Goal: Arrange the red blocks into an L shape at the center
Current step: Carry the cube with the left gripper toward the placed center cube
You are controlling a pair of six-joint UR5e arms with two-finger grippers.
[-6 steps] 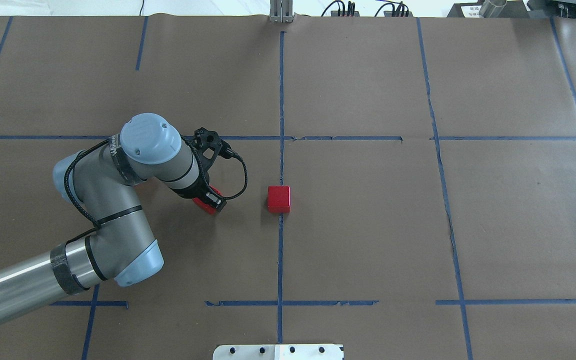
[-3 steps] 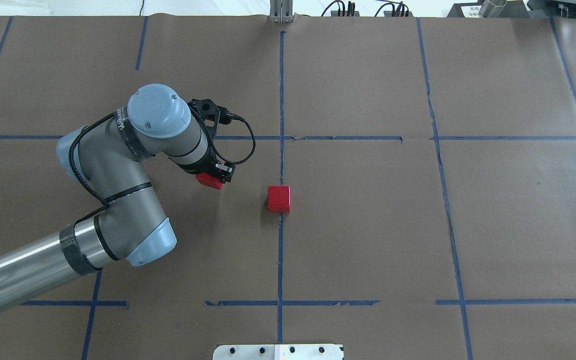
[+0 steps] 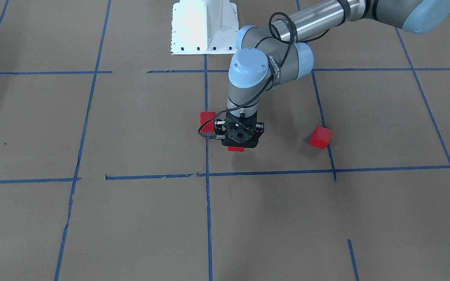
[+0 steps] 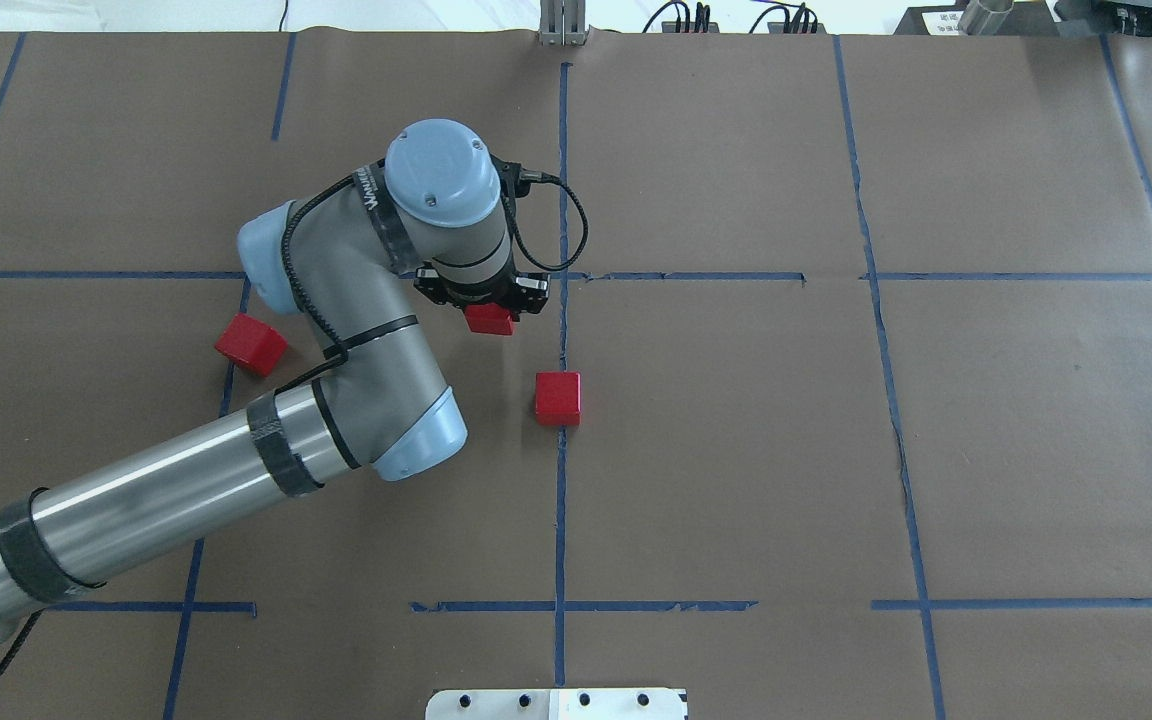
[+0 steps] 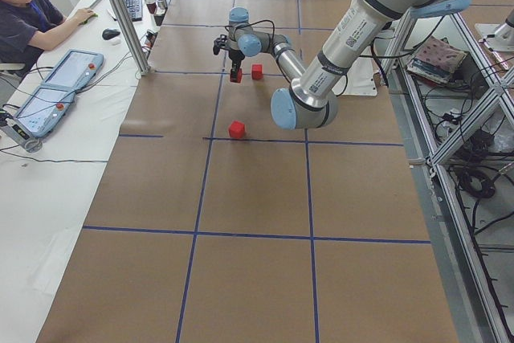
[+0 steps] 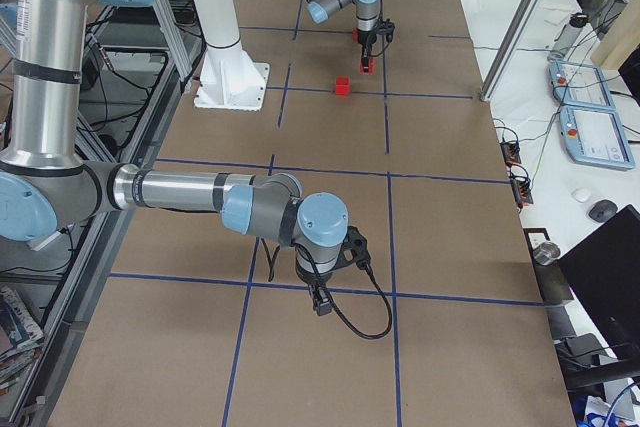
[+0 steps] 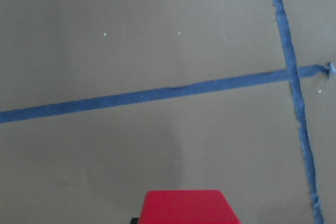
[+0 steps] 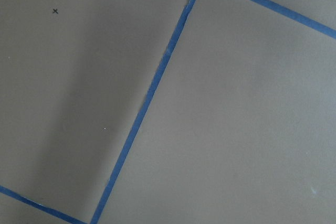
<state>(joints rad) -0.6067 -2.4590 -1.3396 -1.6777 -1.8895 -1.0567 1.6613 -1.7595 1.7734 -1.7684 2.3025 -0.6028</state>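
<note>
Brown paper (image 4: 736, 450), left claw (image 4: 487, 312) — clutching red block (image 4: 489, 321) — now nearer blue stripe (image 4: 563, 150)

A robotics lab: tape-gridded paper table (image 4: 736, 450), aluminium post (image 5: 128, 26), teach pendant (image 5: 60, 90), a person (image 5: 32, 10) at a keyboard (image 5: 131, 2)

My table (image 4: 1036, 480) is covered in brown paper (image 4: 726, 450) gridded with blue tape (image 4: 561, 500). One red block (image 4: 558, 397) sits on the centre stripe; a second red block (image 4: 251, 343) lies well apart at its nine o'clock
</note>
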